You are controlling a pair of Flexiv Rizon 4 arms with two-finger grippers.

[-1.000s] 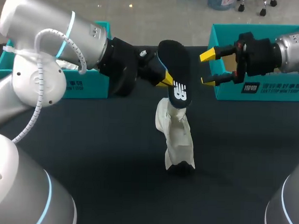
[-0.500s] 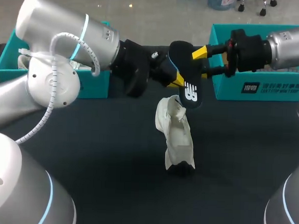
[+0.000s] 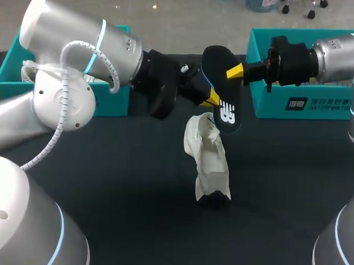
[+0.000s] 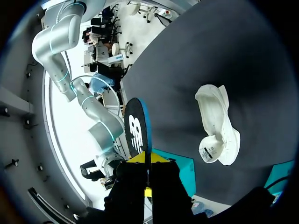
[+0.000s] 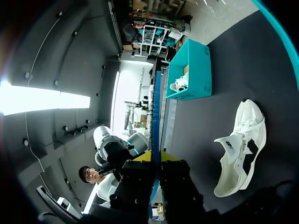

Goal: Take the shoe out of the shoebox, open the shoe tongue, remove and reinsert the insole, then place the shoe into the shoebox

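Dark matte tabletop [image 3: 106,165], evenly lit

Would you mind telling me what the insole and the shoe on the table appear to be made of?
The insole: probably foam, matte black top with a white print, blue edge in the wrist views. The shoe: looks like soft white textile or mesh, matte, its upper slumped.

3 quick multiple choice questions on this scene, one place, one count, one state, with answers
1. Where is the white shoe? A in a box B on the table C on the floor
2. How many teal boxes? A two B one C three
3. The insole is A inside the shoe B flat on the table C held by the left gripper and right gripper
B, it lies there, outside both boxes; A, one at each back corner; C, both clamp it in the air.
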